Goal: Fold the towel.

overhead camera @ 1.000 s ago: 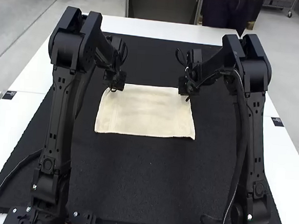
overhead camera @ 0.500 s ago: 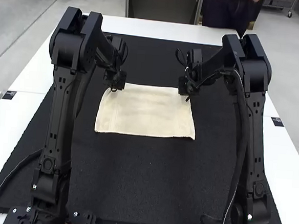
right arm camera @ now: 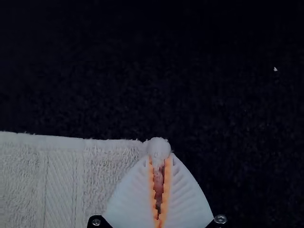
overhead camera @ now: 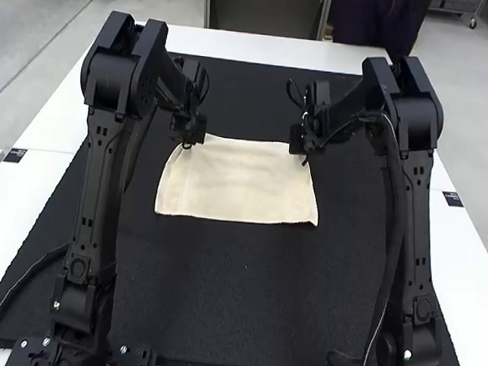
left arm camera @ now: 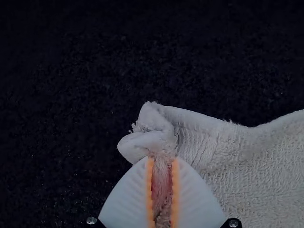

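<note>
There's a white bench (overhead camera: 253, 48) here, with a big black mat (overhead camera: 240, 296) spread across it and white showing round the edges. A small dark label (overhead camera: 15, 155) sits on the left side, another dark label (overhead camera: 452, 199) on the right. One tiny pale speck (right arm camera: 275, 69) dots the mat.

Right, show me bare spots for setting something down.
Bare: the black mat between the arms, both nearer than the towel and beyond it. Crowded: the towel's far corners, held by the left gripper and right gripper.
</note>
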